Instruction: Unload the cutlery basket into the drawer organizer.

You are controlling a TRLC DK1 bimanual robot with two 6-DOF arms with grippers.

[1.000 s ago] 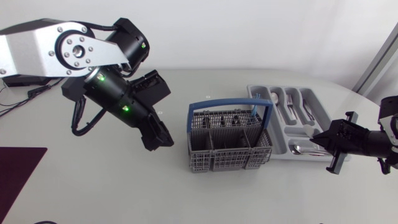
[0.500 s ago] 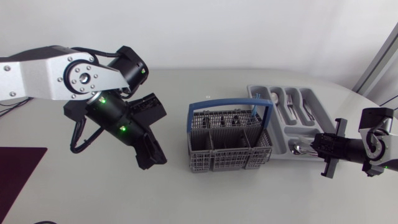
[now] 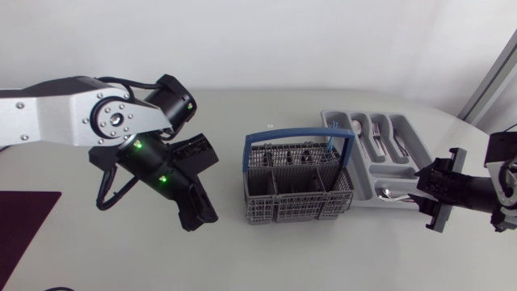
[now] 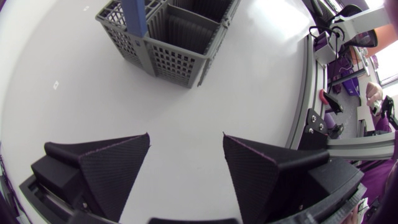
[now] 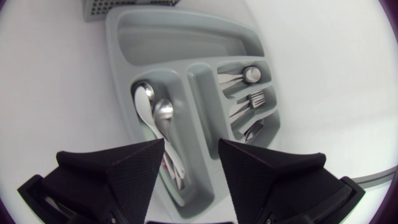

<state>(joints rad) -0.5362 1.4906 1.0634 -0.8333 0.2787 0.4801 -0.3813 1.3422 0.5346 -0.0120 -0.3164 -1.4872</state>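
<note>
Cutlery basket, the grey plastic one with little holes in its walls [image 3: 299,192]: where is it?

It stands in the middle of the white table [image 3: 266,259]. The matte black left gripper [image 3: 199,215] is near its end wall, not touching. Its fingers are wide apart and hold nothing, with only bare table between them.

And the other arm?

The matte black right gripper [image 5: 191,144] hangs over the near end of the grey plastic drawer organizer [image 5: 121,68], which sits just beside the basket. Its fingers are apart too, and empty. Shiny silver spoons [image 5: 155,112] lie in the slot under it. More silver cutlery lies in the slots farther on.

What could go wrong?

I think the basket is light. If the left gripper comes at it from the side, it could bump the wall and push or tip it. The blue handle [image 3: 300,133] arches over the top, so a gripper going straight down the middle would hit it. The right gripper looks low, so it might knock the organizer's rim and shake the spoons about.

Is anything left in the basket?

I cannot tell. The boxes inside look dark.

Which way does it point?

It stands upright, open side up. Its long side runs from the left arm's side to the right arm's side. The handle runs the same way.
</note>
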